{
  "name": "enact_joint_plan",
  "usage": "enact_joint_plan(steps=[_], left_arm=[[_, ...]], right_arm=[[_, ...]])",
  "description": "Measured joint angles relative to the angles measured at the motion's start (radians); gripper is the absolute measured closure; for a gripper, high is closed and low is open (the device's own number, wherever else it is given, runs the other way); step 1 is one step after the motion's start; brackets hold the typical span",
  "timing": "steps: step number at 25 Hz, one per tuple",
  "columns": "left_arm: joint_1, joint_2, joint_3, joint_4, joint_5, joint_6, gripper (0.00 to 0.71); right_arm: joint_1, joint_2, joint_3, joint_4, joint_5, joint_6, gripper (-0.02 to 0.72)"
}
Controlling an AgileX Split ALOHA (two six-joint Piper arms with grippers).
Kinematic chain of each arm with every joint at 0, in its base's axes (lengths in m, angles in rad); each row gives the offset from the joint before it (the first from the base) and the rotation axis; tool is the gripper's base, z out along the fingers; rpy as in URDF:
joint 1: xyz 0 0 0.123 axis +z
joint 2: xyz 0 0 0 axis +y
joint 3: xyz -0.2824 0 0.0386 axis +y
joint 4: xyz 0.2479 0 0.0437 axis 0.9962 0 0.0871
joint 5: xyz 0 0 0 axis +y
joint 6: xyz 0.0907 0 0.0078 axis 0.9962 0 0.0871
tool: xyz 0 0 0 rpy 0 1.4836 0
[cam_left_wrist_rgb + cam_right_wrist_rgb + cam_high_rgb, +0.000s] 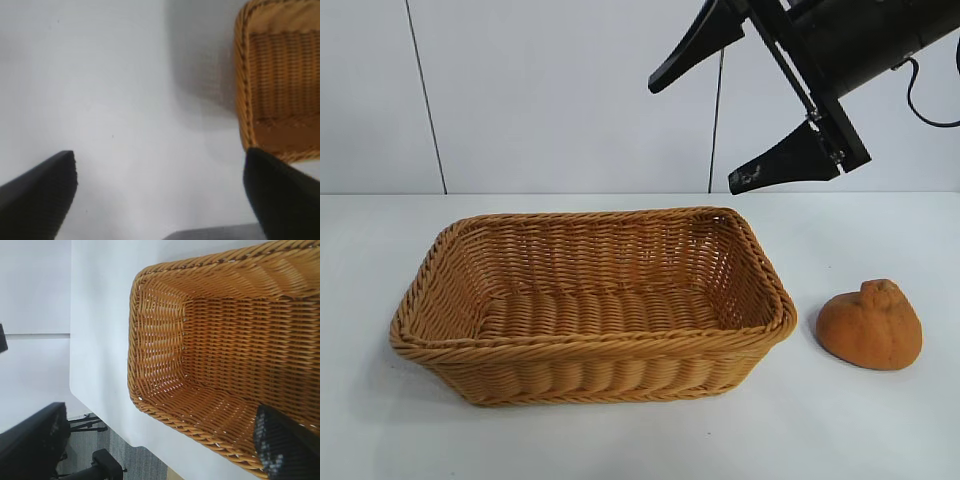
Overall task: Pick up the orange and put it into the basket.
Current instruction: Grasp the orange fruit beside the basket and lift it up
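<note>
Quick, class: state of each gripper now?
Left gripper: open, holding nothing, above the table.
Right gripper: open, empty, raised above the basket.

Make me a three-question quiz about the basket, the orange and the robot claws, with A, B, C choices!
1. Where is the orange?
A. inside the basket
B. on the table beside the basket
C. in a claw

2. How many oranges are there?
A. one
B. two
C. three

3. How is the right claw?
A. open, up in the air
B. shut on the orange
C. resting in the basket

Answers:
1 B, it sits on the white table, apart from the basket.
2 A, only one shows.
3 A, its fingers are spread and hold nothing, above the basket's far corner. The left claw is open too, over bare table.
</note>
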Motion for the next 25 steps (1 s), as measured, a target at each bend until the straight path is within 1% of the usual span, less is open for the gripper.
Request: enact_joint_plan(steps=[4,8,11,13,16,19,20,23,25], left_arm=[[0.0,-0.224,0.205,0.063,-0.01,0.001,0.066],[0.0,-0.453,0.364,0.062,-0.072,-0.011,0.066],[0.0,-0.607,0.436,0.059,-0.105,-0.036,0.066],[0.0,-0.698,0.457,0.058,-0.13,-0.036,0.066],[0.0,-0.807,0.465,0.051,-0.142,-0.036,0.066],[0.0,-0.907,0.466,0.048,-0.147,-0.036,0.066],[0.0,-0.928,0.467,0.047,-0.147,-0.036,0.066],[0.0,-1.002,0.468,0.044,-0.147,-0.036,0.066],[0.0,-1.074,0.468,0.044,-0.147,-0.036,0.066]], right_arm=[[0.0,0.0,0.0,0.0,0.0,0.0,0.01],[0.0,0.0,0.0,0.0,0.002,0.0,0.01],[0.0,0.0,0.0,0.0,0.002,0.0,0.01],[0.0,0.0,-0.003,-0.001,0.002,0.0,0.01],[0.0,0.0,-0.032,-0.025,0.005,0.002,0.01],[0.0,0.0,-0.094,-0.092,0.017,0.04,0.01],[0.0,0.0,-0.118,-0.131,0.025,0.067,0.01],[0.0,-0.001,-0.186,-0.282,0.047,0.166,0.01],[0.0,-0.001,-0.228,-0.401,0.071,0.237,0.01]])
